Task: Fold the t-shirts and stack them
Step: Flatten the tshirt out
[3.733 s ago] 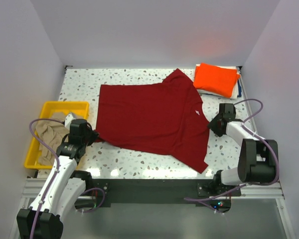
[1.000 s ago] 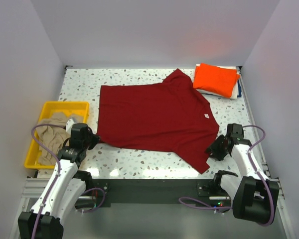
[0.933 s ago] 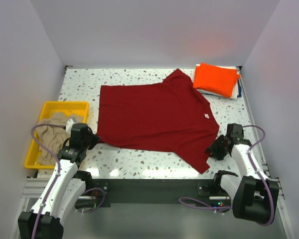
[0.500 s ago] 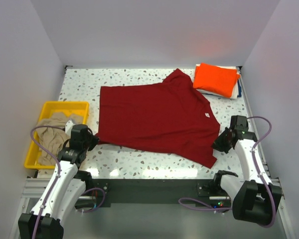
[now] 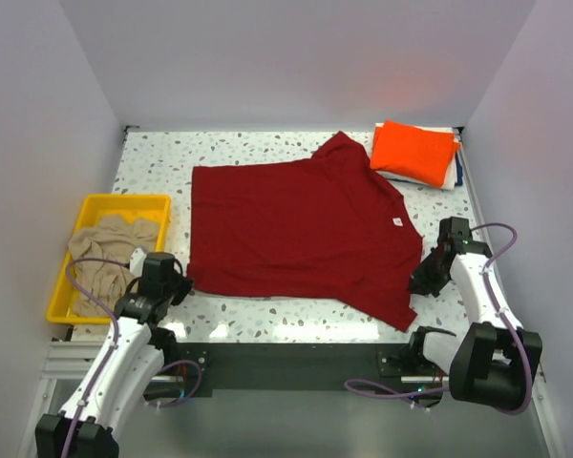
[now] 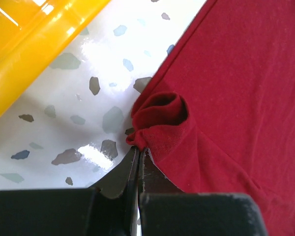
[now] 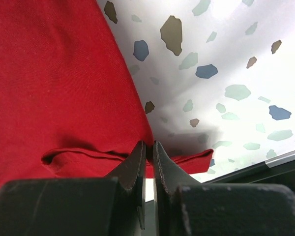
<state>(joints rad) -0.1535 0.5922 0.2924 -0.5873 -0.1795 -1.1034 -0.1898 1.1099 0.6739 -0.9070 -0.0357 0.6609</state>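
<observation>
Step in hand, as I read it: both arms have the near edge of the dark red tee (image 5: 296,229) pinched, ready to lift & fold it across. The tee lies flat mid-bench (image 5: 158,162), hem to the L, white neck label (image 5: 396,223) to the R, far sleeve pointing away from the arms.

Doing it well, L to R:
- **L side:** the L end effector (image 6: 139,152) is closed tight on a small rolled bunch at the near-L hem corner. It's a thin bite, so raise slow & check it doesn't slip.
- **Both:** lift together at the same height w/ the cloth taut between, so the near edge travels straight & lands parallel to the far edge. An uneven pull would prob. skew the fold.
- **R side:** the R end effector (image 7: 148,147) is closed on a folded lip of red cloth at the near-R edge, by the near sleeve. Watch that the sleeve tucks in rather than trailing.

Pose:
- **L arm:** reaches fwd beside the yellow tray (image 5: 124,198), which has the crumpled beige tee (image 5: 100,253) in it. The wrist is low, fingers nearly on the bench.
- **R arm:** runs fwd along the bench's R side, wrist hooked inward & low onto the tee's edge.
- **Orange tee (image 5: 415,151):** sits folded at the far-R corner atop other folded items, well apart from both arms. Likely the stack spot.
</observation>
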